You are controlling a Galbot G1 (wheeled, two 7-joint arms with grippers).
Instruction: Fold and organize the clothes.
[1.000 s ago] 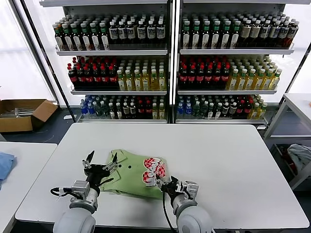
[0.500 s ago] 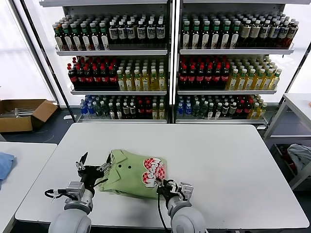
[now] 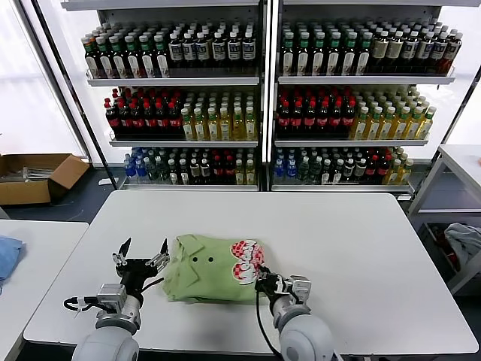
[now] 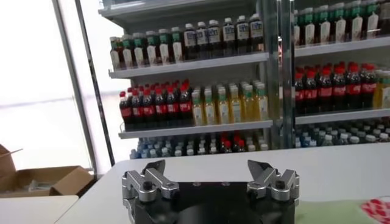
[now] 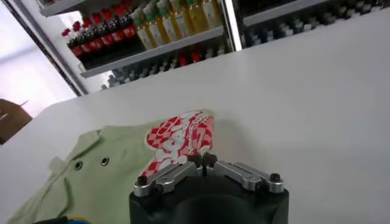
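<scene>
Head view: the shirt [image 3: 212, 269] lies folded into a compact bundle on the white table [image 3: 361, 248], near its front edge. The left gripper [image 3: 140, 258] hangs just beside the shirt's collar side, fingers spread apart and holding nothing. The right gripper [image 3: 263, 280] sits at the shirt's checkered-print corner.

Left wrist view: the left gripper [image 4: 211, 181] is wide open, with only a sliver of green cloth beside it.

Right wrist view: the right gripper [image 5: 204, 163] has its tips pressed together at the print's edge; whether cloth is pinched between them I cannot tell. If it is, pulling away could drag the fold open.
</scene>
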